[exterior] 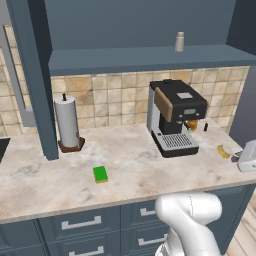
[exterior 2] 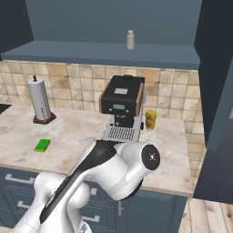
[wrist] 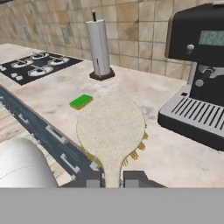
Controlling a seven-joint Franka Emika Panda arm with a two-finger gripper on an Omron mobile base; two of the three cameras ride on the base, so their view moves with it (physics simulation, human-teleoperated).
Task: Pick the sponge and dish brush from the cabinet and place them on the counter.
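In the hand view I find my gripper (wrist: 113, 183) clamped on the dish brush (wrist: 111, 129) by its thin, stiff handle at bottom centre, a light item best held there, with the sponge (wrist: 81, 101) resting on the counter (wrist: 175, 153) at left of centre.

The dish brush (wrist: 111, 127) handle runs off behind the grey band. Coffee machine (wrist: 199, 74) is cropped on the right.

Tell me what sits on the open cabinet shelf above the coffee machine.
On the cabinet shelf stands one small grey shaker, upright near the right end, above the coffee machine. The shelf's left end is in view.
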